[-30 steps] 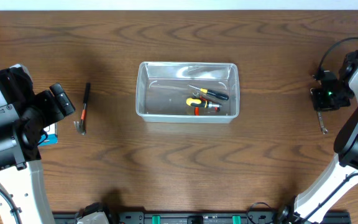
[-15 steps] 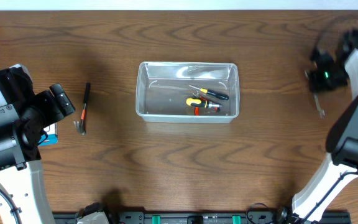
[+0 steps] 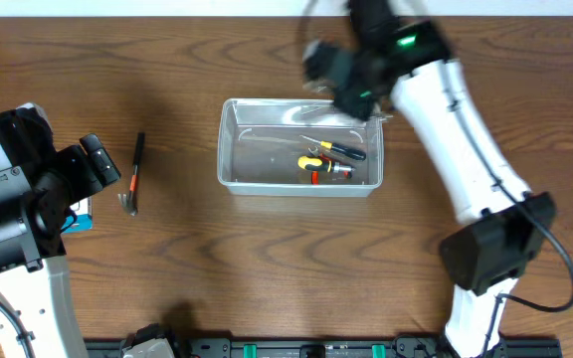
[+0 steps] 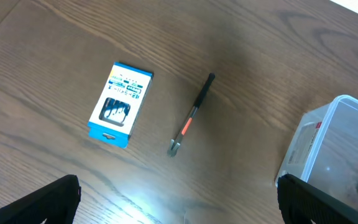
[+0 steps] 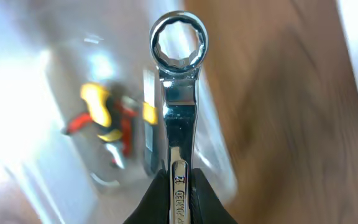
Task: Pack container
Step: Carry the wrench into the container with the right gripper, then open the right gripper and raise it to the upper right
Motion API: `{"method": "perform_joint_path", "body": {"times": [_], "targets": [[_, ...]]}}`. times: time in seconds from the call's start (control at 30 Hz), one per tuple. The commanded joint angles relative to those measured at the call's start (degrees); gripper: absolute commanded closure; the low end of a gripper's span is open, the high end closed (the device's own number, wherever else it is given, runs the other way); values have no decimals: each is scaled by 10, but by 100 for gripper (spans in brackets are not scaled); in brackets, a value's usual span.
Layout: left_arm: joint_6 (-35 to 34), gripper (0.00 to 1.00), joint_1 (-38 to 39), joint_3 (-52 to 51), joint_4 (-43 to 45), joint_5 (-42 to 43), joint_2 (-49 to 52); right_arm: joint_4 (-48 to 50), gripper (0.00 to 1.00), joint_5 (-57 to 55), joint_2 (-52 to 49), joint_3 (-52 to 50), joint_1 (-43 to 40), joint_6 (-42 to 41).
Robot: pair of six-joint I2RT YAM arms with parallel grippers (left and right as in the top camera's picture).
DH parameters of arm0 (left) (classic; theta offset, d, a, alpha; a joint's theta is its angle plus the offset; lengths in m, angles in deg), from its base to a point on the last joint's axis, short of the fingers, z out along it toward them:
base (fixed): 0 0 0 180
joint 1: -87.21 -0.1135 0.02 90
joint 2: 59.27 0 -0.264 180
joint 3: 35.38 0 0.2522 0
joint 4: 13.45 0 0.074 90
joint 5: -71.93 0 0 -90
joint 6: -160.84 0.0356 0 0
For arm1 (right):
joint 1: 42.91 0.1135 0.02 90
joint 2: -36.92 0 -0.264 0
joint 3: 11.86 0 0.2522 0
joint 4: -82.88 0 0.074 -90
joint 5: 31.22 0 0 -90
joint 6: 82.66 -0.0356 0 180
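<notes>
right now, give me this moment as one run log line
right gripper: shut on wrench, over container edge | left gripper: open, empty | black-orange tool, blue-white box: on table, unpacked

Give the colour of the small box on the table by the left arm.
Blue with a white printed panel. The box shows best in the left wrist view.

Our wood table [image 3: 267,259]
We see dark brown grain throughout, a pale strip [image 3: 167,7] along its far edge, soft glare on top.
</notes>
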Motion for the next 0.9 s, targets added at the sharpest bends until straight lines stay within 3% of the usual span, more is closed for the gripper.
{"method": "perform_joint_path", "body": {"times": [0.0, 0.37, 0.67, 0.73, 0.87], "targets": [[8, 2, -3, 10, -6, -1, 2, -2, 99, 22, -30, -3, 34, 103], [8, 2, -3, 10, -7, -1, 2, 12, 99, 33, -168, -3, 54, 109], [8, 2, -3, 10, -10, -1, 2, 18, 98, 33, -186, -3, 43, 103], [8, 2, -3, 10, -10, -1, 2, 17, 92, 33, -186, -3, 43, 93], [8, 2, -3, 10, -10, -1, 2, 18, 60, 33, -186, -3, 43, 85]]}}
